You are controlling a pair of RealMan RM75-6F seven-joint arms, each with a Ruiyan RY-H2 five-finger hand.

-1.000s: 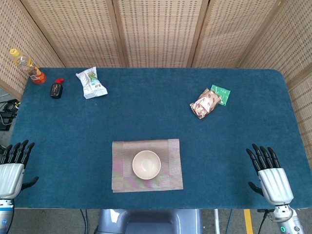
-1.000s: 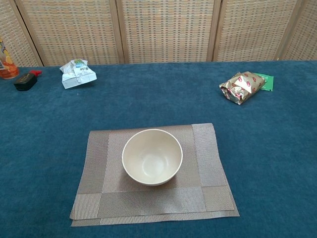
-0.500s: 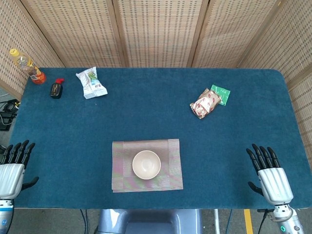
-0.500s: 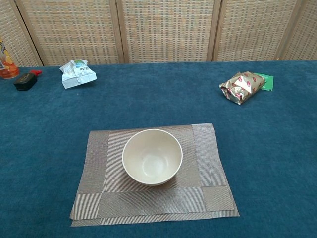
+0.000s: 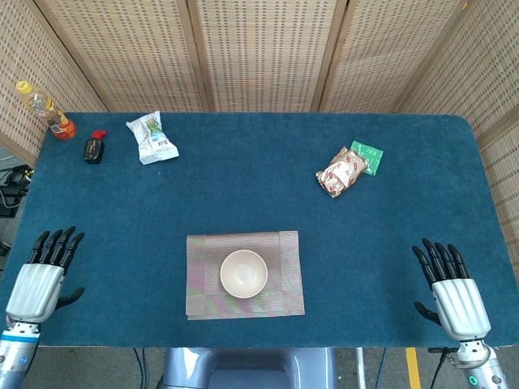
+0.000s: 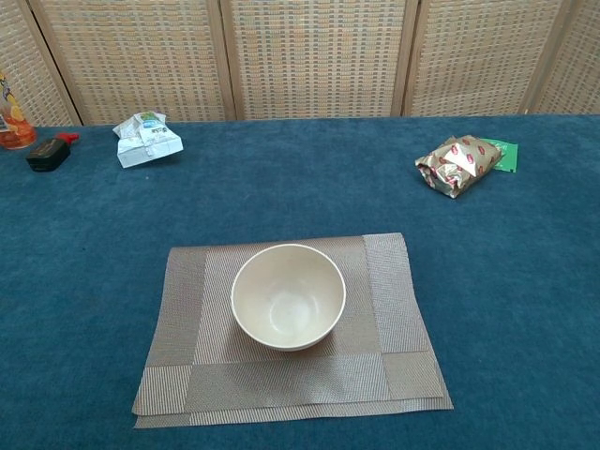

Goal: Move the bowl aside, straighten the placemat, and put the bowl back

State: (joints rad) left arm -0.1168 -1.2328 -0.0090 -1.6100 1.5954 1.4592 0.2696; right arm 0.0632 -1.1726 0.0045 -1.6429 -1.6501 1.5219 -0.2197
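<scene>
Nothing is done: the bowl (image 5: 243,273) sits on the mat (image 5: 288,275); my left hand (image 5: 36,285) and right hand (image 5: 456,298) are spread, empty.

Left hand (image 5: 40,279) flat, palm down, fingers apart and pointing forward — holding nothing. Right hand (image 5: 454,290) same pose, fingers spread, thumb out to its inner side — nothing in it.
</scene>
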